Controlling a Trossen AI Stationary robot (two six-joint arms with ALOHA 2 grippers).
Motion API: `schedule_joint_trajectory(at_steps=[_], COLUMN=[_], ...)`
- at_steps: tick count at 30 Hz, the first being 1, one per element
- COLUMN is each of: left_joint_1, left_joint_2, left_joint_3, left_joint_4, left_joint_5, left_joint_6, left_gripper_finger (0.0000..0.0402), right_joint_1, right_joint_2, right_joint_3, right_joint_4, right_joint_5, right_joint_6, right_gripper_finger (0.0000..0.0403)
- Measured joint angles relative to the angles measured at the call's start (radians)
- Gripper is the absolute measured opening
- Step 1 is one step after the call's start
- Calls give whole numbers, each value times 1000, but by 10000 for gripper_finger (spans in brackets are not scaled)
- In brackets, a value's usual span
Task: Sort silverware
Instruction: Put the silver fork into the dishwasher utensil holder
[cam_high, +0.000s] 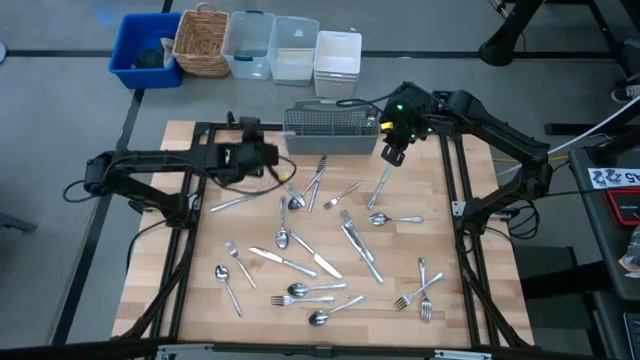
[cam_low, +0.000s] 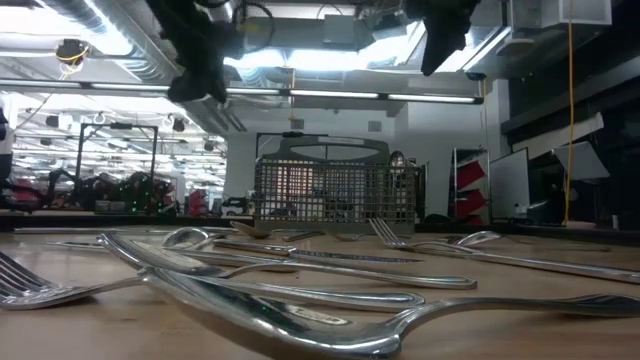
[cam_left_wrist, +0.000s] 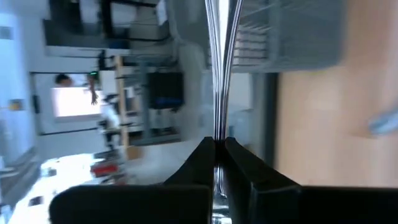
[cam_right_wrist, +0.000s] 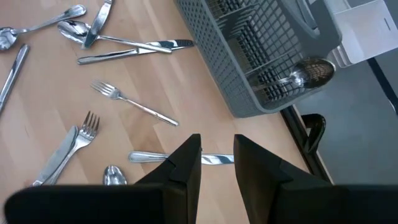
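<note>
- A wooden table (cam_high: 200, 300) seen from above, strewn with silverware (cam_high: 320, 262): forks, spoons and table knives lying loose at every angle across its middle and near half.
- A grey wire-mesh basket (cam_high: 330, 131) stands at the far edge of the table, centred between the two arms. The right wrist view shows one spoon (cam_right_wrist: 309, 73) already standing in an end compartment.
- The left gripper (cam_high: 268, 155) hovers above the table just left of the basket. Its fingers (cam_left_wrist: 199, 163) are pinched tight on a slim shiny utensil (cam_left_wrist: 219, 74); which kind it is cannot be told.
- The held utensil's long axis runs straight out from the fingertips, with the basket's mesh close beside its far end. Judging by this, the left arm is the nearer one for a drop into the basket, and the piece needs tipping handle-down over a compartment.
- The right gripper (cam_high: 392, 153) hangs at the basket's right end, fingers (cam_right_wrist: 186, 163) narrowly apart and holding nothing. A knife (cam_right_wrist: 149, 157) lies directly beneath it, crosswise to the fingers.
- Storage bins (cam_high: 270, 45) sit beyond the table.
</note>
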Motion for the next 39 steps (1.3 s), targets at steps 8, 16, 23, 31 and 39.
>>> schedule_joint_trajectory(at_steps=[8, 16, 23, 31, 39], left_joint_1=[179, 275, 299, 290, 286], left_joint_2=[54, 193, 305, 363, 366], left_joint_3=[2, 0, 0, 0, 0], left_joint_4=[314, 444, 607, 610, 615], left_joint_5=[-4, 39, 59, 127, 220], left_joint_6=[493, 912, 1117, 1219, 1166], left_gripper_finger=[10, 9, 13, 14, 15], right_joint_1=[0, 0, 0, 0, 0], right_joint_2=[0, 1, 1, 1, 1], right_joint_3=[0, 0, 0, 0, 0], right_joint_4=[1, 2, 1, 2, 2], right_joint_5=[0, -3, -4, -11, -11], right_joint_6=[0, 0, 0, 0, 0], right_gripper_finger=[95, 95, 95, 95, 95])
